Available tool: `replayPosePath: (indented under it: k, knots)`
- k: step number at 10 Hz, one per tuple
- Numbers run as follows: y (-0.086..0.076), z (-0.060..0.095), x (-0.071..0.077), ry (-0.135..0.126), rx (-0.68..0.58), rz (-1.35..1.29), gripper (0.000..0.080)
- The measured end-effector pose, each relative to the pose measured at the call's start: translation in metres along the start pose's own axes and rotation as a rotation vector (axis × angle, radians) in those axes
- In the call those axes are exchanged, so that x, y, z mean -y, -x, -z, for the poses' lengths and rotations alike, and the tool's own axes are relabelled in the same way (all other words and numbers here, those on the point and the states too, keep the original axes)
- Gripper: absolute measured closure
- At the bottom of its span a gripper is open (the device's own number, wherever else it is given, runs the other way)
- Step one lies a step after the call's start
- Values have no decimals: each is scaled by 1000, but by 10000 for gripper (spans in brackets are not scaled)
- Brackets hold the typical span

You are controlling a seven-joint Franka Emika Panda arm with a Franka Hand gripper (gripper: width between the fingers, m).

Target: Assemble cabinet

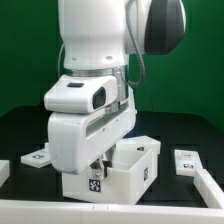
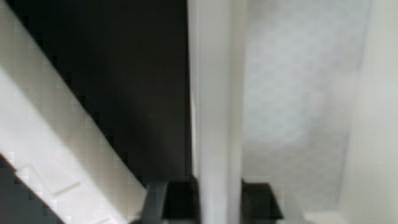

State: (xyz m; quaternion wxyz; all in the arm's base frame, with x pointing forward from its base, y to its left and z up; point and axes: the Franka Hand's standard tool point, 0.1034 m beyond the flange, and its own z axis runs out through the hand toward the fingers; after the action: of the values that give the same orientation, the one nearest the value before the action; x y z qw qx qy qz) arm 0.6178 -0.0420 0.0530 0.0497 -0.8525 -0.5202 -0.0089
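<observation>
Start at the exterior view's left. Two loose white parts lie on the black table (image 1: 185,135), well apart from the hand: a small block (image 1: 38,157) bearing a tag, and an edge piece (image 1: 4,172) cut off by the frame. Nothing touches either one.

In the middle, your gripper (image 1: 103,166) sits low on the cabinet box (image 1: 130,172), which stands on the table directly beneath the hand. In the wrist view the box's thin upright wall (image 2: 214,100) runs straight between the dark fingers (image 2: 164,200). The jaws stand narrow, pinched on that wall, so you are holding the box by it.

Beyond the hand, towards the exterior view's right, a second block (image 1: 187,160) and a flat panel (image 1: 208,185) lie apart from the box.

This looks like an early step: you have gripped the box body to reposition it before any part goes in. The next move calls for a slow pull or turn with the wall kept square in the pads, because a thin wall may slip or the box may tip.

The only markings are black-and-white square tags (image 1: 95,183). You can read no brand or writing.
</observation>
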Motion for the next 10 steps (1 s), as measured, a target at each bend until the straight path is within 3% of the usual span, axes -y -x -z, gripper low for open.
replayPosePath:
  k: [3, 4, 5, 6, 7, 10]
  knots:
    - [1, -2, 0, -2, 1, 1, 712]
    - [-3, -1, -3, 36, -5, 101, 712]
    - [-23, -1, 1, 52, 2, 187, 712]
    - [-50, -1, 6, 56, -11, 258, 712]
    - [-65, -2, 8, 56, -27, 274, 712]
    - [-57, -3, 6, 53, -23, 258, 712]
